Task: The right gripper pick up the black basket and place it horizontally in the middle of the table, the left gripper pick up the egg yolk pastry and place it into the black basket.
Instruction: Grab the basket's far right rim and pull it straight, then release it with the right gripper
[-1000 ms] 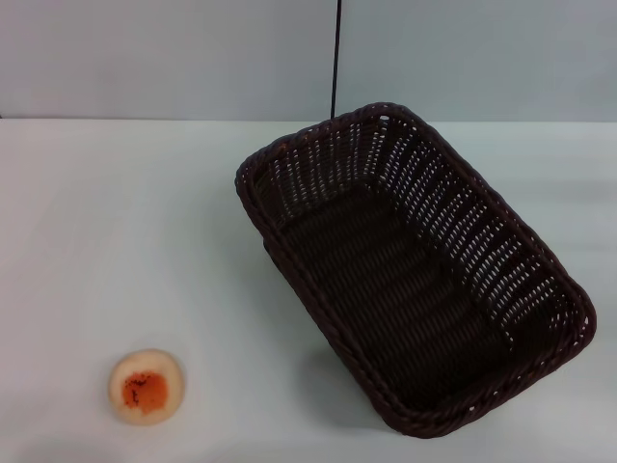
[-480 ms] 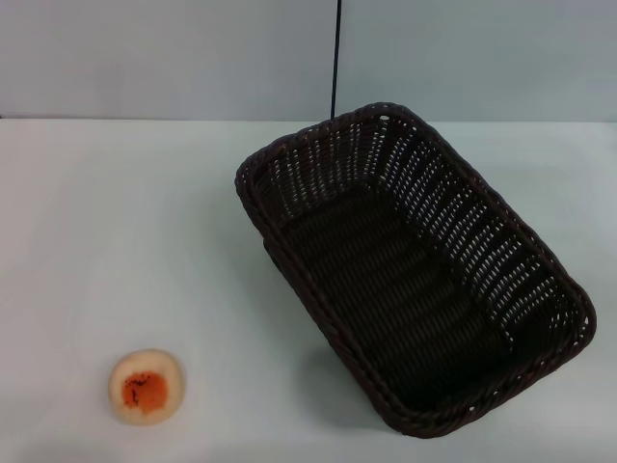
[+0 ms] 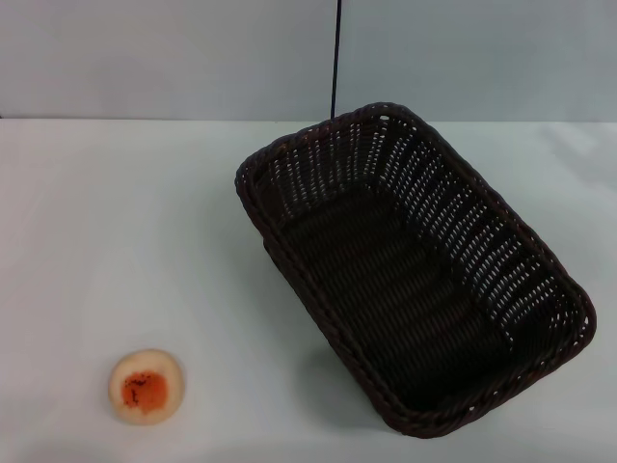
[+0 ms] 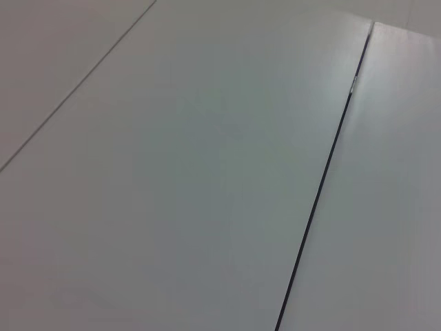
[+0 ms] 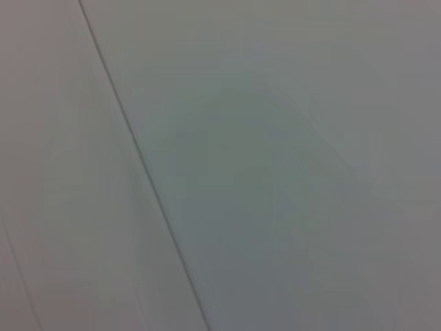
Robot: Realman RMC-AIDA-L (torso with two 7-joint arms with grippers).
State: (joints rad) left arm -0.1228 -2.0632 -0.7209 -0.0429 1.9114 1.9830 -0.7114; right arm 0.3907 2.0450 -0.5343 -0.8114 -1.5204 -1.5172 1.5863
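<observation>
Neither arm's fingers appear in any view, so their state cannot be told. The dark woven wicker basket (image 3: pixel 415 270) sits askew on the plain white desk (image 3: pixel 116 212), right of centre; the small cream egg yolk pastry (image 3: pixel 146 386) lies well apart, left of the basket. Apparently, both steps remain undone.

**Bare test bench, likely a lab**

Plain white table (image 3: pixel 116 222) against a blank pale panelled wall (image 3: pixel 174 58) with one dark vertical seam (image 3: pixel 335 58). Only staged props: a wicker basket (image 3: pixel 415 280) and one pastry (image 3: pixel 146 387). No grippers in view.
</observation>
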